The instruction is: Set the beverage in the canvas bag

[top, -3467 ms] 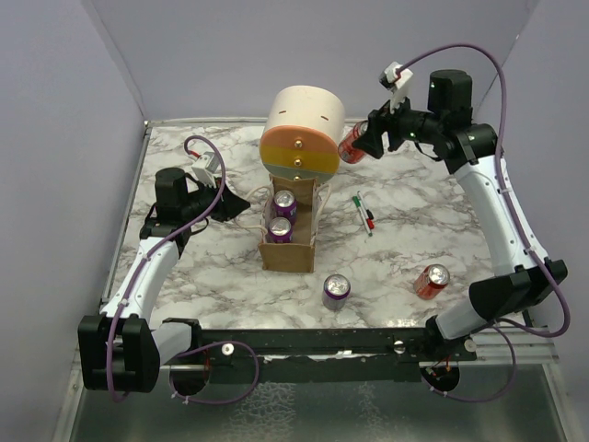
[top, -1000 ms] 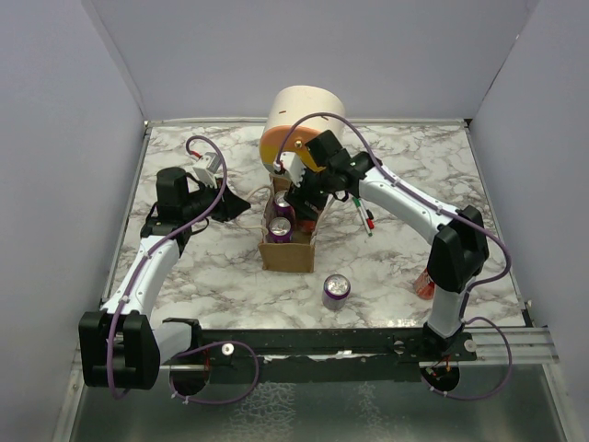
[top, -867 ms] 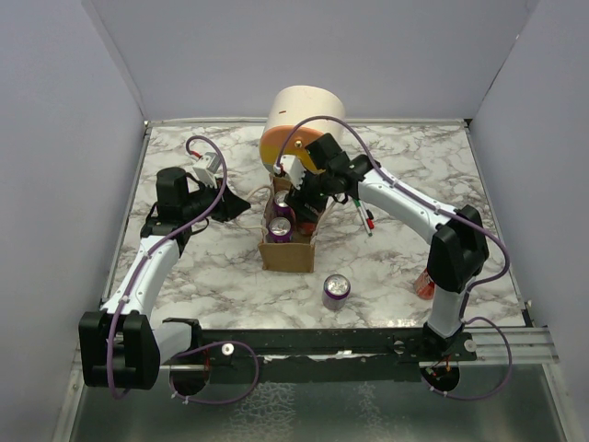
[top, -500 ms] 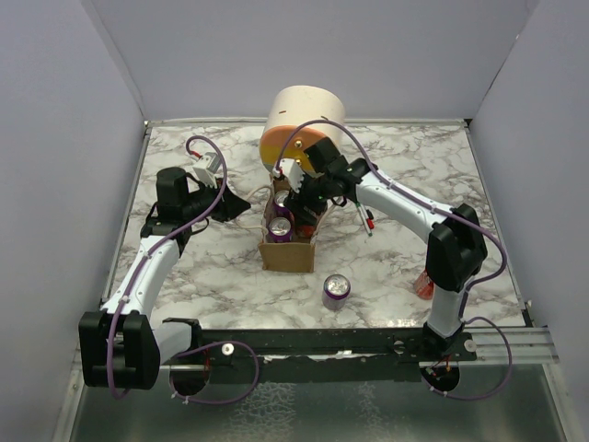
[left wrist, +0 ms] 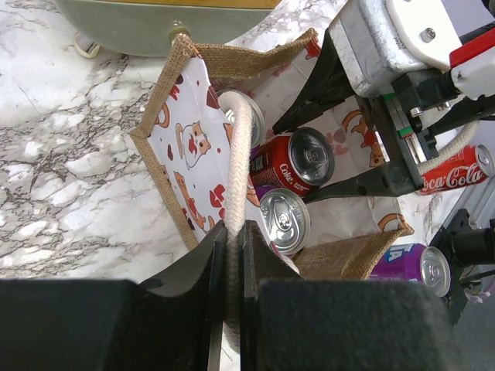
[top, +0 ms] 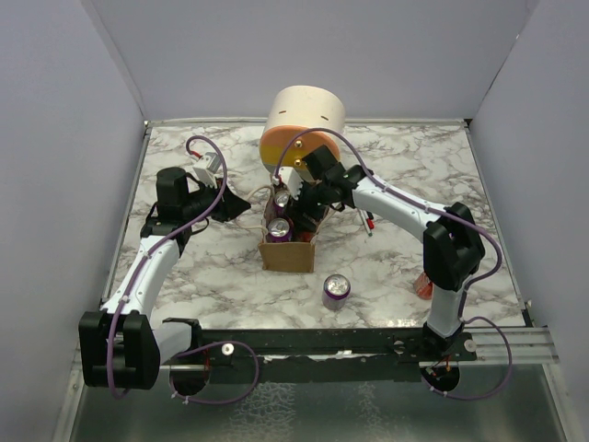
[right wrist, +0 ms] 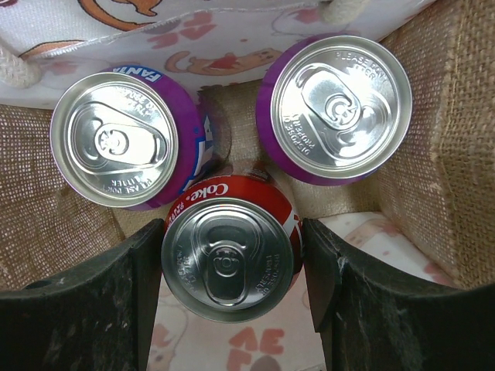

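Observation:
The tan canvas bag (top: 288, 253) stands open in the middle of the table, below the cream cylinder. My left gripper (left wrist: 232, 232) is shut on its cream cord handle (left wrist: 238, 147) and holds the left side out. My right gripper (right wrist: 232, 267) reaches down into the bag mouth, its fingers (right wrist: 147, 286) on both sides of a red Coke can (right wrist: 226, 259). The can sits low inside the bag, beside two purple cans (right wrist: 116, 139) (right wrist: 340, 104). In the left wrist view the Coke can (left wrist: 298, 161) leans between the right fingers.
The cream cylinder with orange drawer fronts (top: 304, 120) stands just behind the bag. A purple can (top: 337, 289) stands in front of the bag. A red can (top: 424, 285) lies at the right, partly behind the right arm. Pens (top: 366, 219) lie right of the bag.
My right arm has swung from the far right over to the bag with the red can and lowered it into the bag. The left arm has kept still on the handle.

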Available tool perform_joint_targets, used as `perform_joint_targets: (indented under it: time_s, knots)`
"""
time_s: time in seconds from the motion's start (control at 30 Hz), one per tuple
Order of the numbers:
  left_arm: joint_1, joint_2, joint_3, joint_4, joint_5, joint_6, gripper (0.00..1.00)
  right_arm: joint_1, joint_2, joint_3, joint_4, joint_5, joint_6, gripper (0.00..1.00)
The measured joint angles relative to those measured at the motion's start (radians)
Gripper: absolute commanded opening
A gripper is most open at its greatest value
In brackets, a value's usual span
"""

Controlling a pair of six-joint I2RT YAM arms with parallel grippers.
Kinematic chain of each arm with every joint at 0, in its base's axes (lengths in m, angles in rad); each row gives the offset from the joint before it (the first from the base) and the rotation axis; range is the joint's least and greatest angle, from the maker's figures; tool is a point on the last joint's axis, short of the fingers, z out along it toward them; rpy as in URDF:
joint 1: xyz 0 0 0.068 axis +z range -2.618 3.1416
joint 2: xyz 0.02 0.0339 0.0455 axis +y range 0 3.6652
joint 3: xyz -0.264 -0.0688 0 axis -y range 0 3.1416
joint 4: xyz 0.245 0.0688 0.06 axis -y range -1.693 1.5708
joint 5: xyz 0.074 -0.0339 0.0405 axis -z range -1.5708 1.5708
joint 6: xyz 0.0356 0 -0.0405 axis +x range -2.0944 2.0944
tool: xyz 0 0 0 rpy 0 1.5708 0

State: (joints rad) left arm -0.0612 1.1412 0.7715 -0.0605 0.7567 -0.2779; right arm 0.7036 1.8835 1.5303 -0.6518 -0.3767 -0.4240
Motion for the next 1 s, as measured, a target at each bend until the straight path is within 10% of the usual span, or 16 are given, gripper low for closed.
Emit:
perform_joint_targets:
  time_s: [1.0]
  knots:
    - [0.0,0.0,0.0,0.0,0.002,0.006,0.0,0.005,0.019,-0.004,0.014,0.011,-0.008,0.9]
